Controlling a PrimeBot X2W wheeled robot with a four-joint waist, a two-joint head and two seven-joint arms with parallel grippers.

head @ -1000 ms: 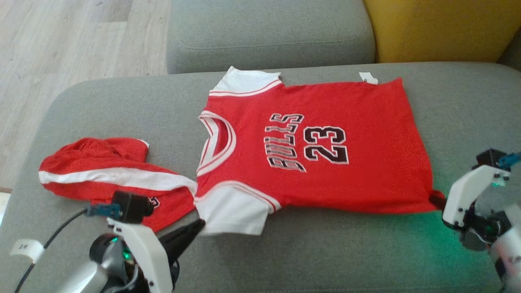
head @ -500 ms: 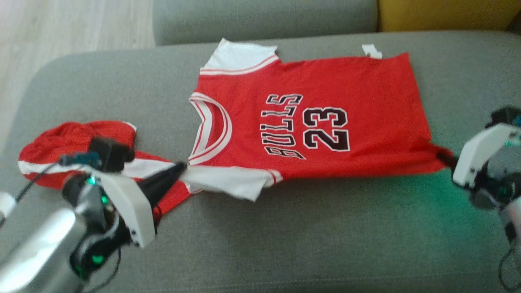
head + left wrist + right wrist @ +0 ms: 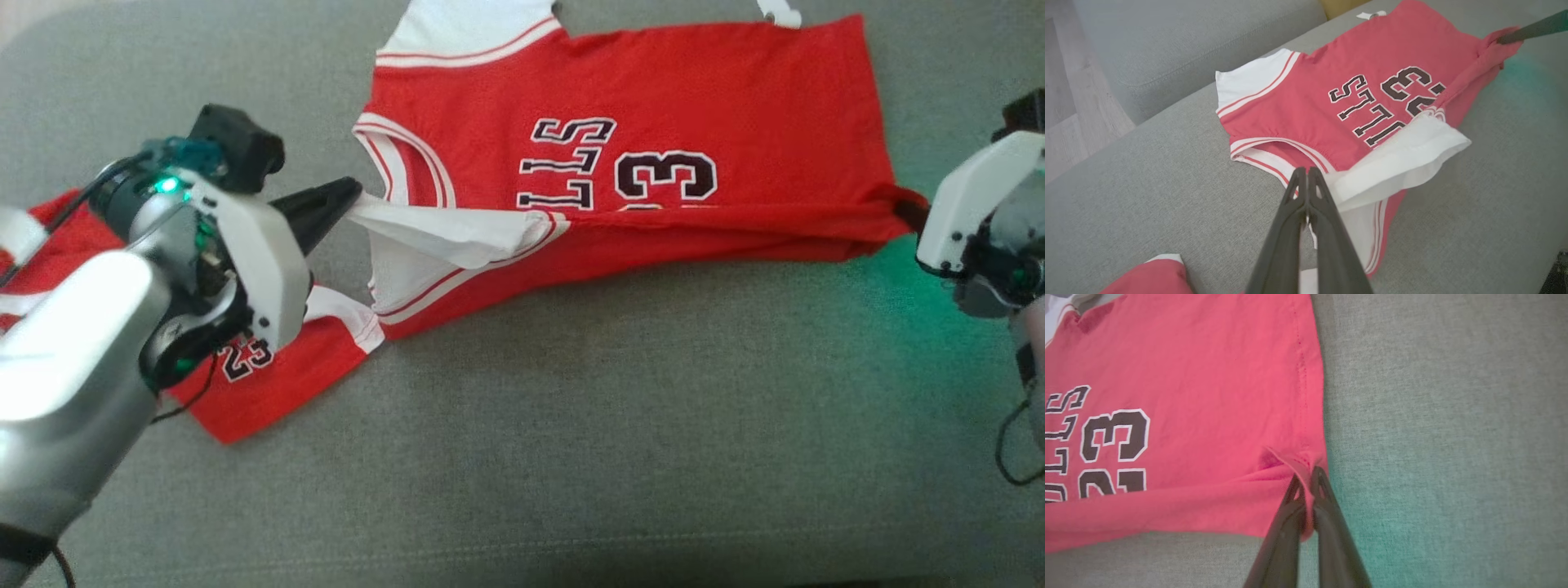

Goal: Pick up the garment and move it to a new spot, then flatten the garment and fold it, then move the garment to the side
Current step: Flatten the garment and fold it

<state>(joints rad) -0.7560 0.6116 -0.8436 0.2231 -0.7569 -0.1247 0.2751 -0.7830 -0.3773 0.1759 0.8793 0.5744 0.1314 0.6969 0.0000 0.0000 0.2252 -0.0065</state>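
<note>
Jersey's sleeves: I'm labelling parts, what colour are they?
White with red stripes; the flat sleeve shows best in the left wrist view.

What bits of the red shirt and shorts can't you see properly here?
- Shirt lettering, head view: lower half covered by the folded-over near edge.
- Shorts, head view: mostly behind the left arm, also cut by the left edge.
- Far sleeve, head view: cut by the top edge.
- Shirt's collar end, right wrist view: cut by the left edge.
</note>
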